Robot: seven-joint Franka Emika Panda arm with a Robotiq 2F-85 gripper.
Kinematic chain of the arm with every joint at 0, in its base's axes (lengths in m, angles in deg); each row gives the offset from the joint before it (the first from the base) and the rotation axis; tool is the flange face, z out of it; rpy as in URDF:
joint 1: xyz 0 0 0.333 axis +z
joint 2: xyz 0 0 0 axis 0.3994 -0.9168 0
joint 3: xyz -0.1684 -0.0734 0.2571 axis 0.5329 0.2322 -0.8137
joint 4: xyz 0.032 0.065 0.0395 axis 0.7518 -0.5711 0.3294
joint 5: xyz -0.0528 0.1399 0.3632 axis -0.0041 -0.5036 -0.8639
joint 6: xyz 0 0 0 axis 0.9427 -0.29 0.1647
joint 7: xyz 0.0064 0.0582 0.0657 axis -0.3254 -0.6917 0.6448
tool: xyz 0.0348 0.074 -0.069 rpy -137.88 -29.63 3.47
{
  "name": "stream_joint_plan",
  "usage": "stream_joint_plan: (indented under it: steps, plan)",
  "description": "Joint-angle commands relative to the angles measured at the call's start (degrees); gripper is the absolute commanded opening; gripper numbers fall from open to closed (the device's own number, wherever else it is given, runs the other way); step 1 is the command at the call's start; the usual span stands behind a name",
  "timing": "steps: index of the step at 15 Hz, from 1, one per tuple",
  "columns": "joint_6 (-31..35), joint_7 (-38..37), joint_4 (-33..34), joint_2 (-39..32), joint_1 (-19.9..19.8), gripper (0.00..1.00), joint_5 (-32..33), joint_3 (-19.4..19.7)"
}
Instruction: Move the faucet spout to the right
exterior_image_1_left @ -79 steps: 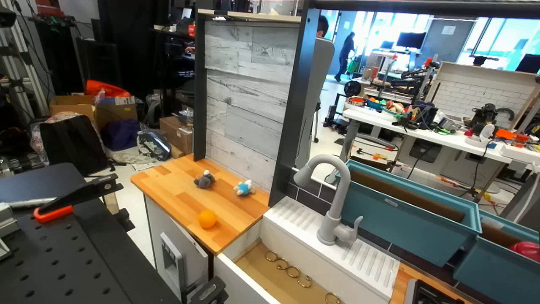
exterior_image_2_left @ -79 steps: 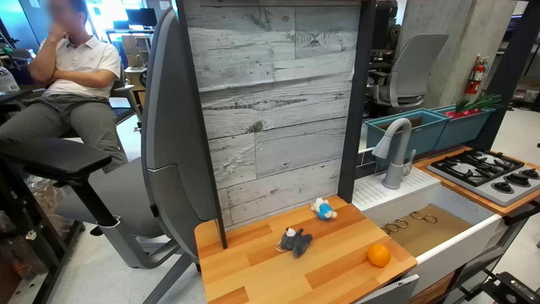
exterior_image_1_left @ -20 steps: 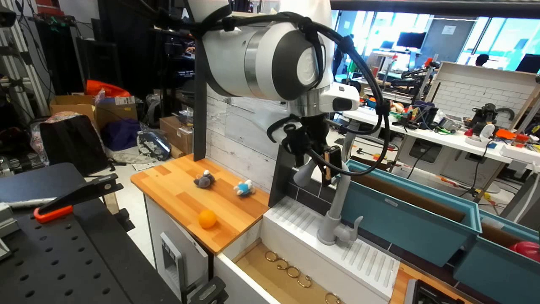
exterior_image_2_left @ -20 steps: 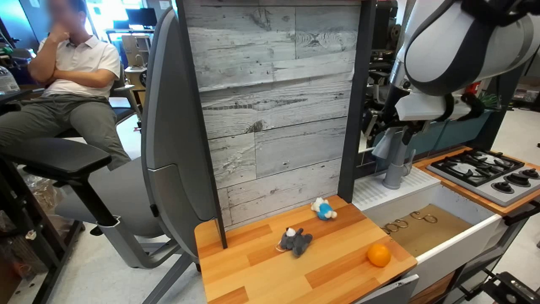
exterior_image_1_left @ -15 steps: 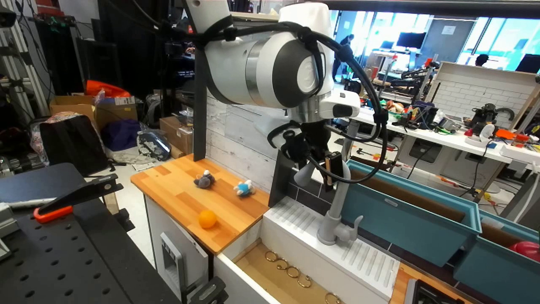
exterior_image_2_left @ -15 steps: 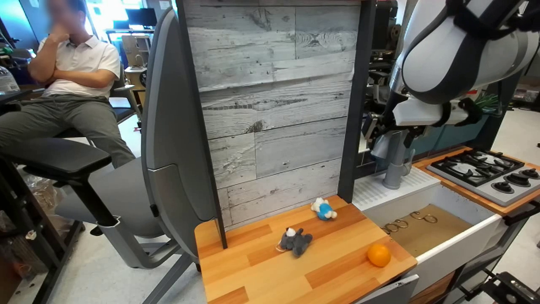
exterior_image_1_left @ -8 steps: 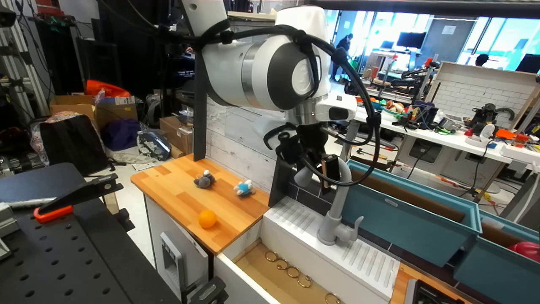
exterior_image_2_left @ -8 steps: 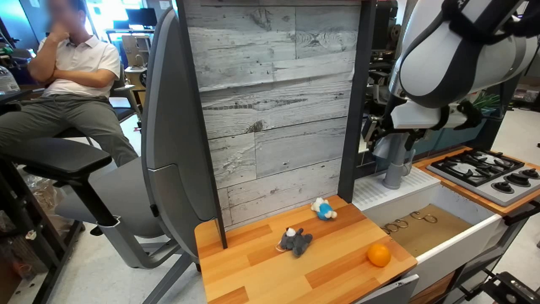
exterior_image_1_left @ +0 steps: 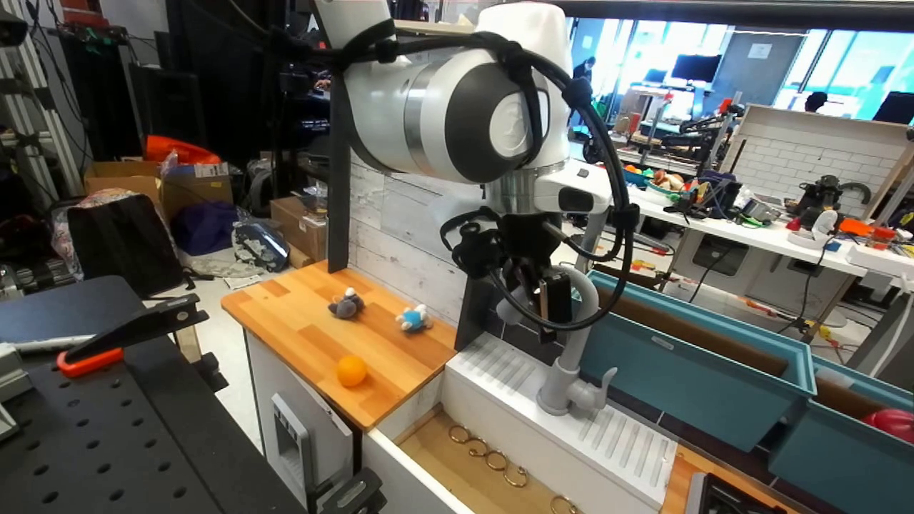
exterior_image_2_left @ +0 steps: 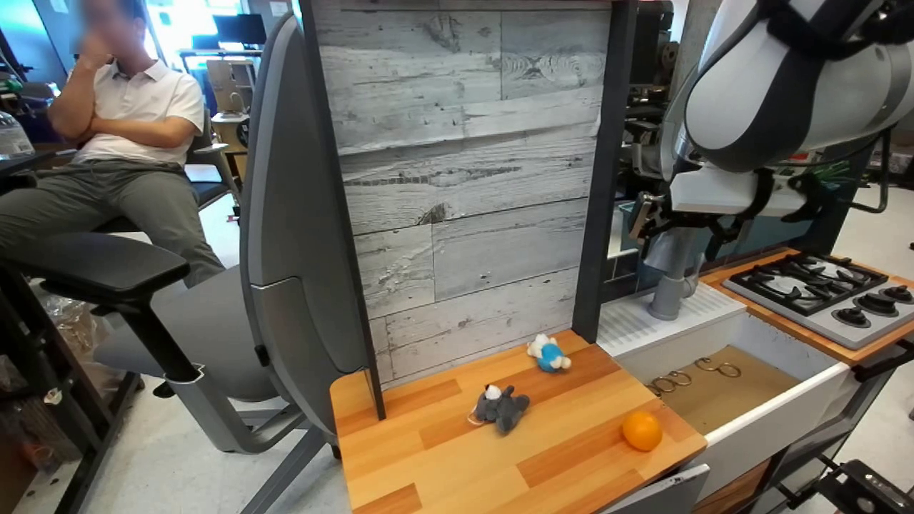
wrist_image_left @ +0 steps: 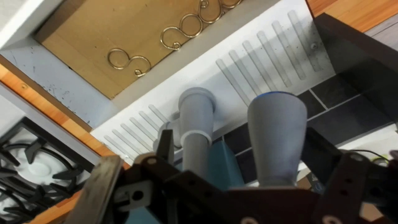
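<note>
Faucet spout [exterior_image_1_left: 575, 348] right of centre in an exterior view, crossed by a black cable [exterior_image_1_left: 624, 215].
Left, an orange [exterior_image_1_left: 351, 371] and two plush toys [exterior_image_1_left: 347, 305] on the wooden desk [exterior_image_1_left: 303, 325]; behind the spout, a teal planter [exterior_image_1_left: 685, 378]. Grey, arched, it shows between widely parted fingers [wrist_image_left: 165, 146]; contact is hard to judge.
</note>
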Motion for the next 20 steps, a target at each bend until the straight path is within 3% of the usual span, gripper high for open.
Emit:
stream_joint_plan:
  steps: [1, 9, 12, 17, 20]
  plan:
    - [-7.49, 1.11, -3.12, 2.87, -5.04, 1.0, -1.93, 1.08]
    - [-23.12, 5.08, -1.06, 6.05, -17.53, 1.0, -3.99, -2.14]
    - [-34.57, 9.93, 0.78, 5.68, -19.81, 1.0, -2.15, -2.92]
    - [-47.91, 13.49, 1.86, 5.81, -17.01, 1.0, 3.95, -3.11]
    - [-50.32, 11.95, 1.98, 5.93, -12.83, 1.0, 11.06, -2.83]
